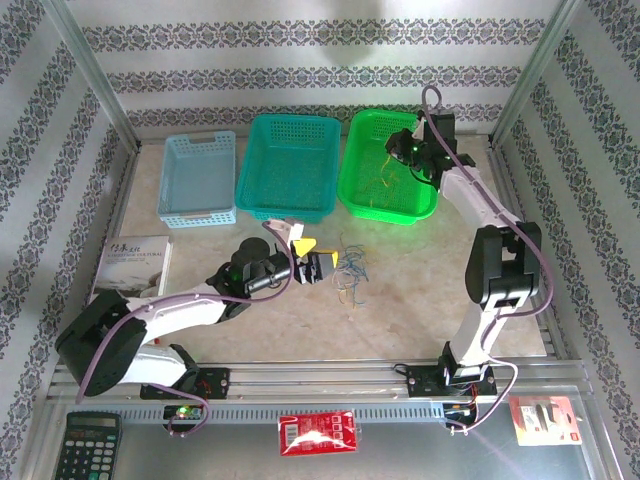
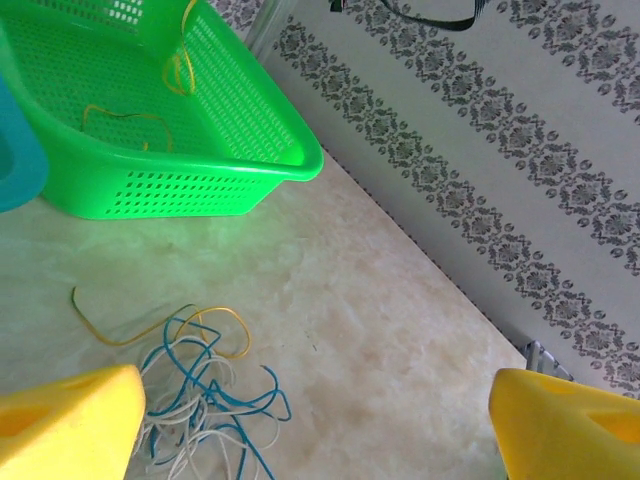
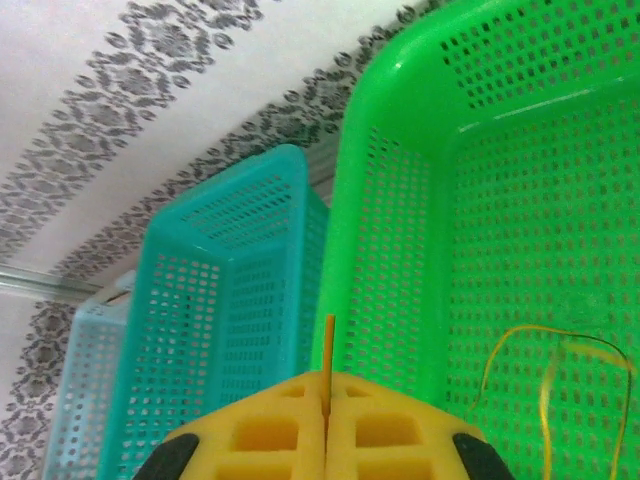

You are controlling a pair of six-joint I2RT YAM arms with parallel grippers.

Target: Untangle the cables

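A tangle of thin blue, white and yellow-orange cables (image 1: 350, 270) lies on the table in front of the green basket (image 1: 352, 195). My left gripper (image 1: 314, 251) hovers just left of it and is open. In the left wrist view its yellow fingers (image 2: 70, 420) stand wide apart, with the cables (image 2: 200, 385) beside the left one. My right gripper (image 1: 398, 150) hangs over the green basket, shut on one yellow-orange cable (image 3: 328, 355) that sticks up from the closed right gripper (image 3: 328, 405). More yellow cables (image 3: 550, 370) lie inside that basket (image 3: 390, 200).
A teal basket (image 1: 290, 165) and a light blue basket (image 1: 198, 178) stand left of the green one. A book (image 1: 135, 262) lies at the left. A calculator (image 1: 92, 445), a red packet (image 1: 317, 432) and a small package (image 1: 540, 418) sit along the near rail.
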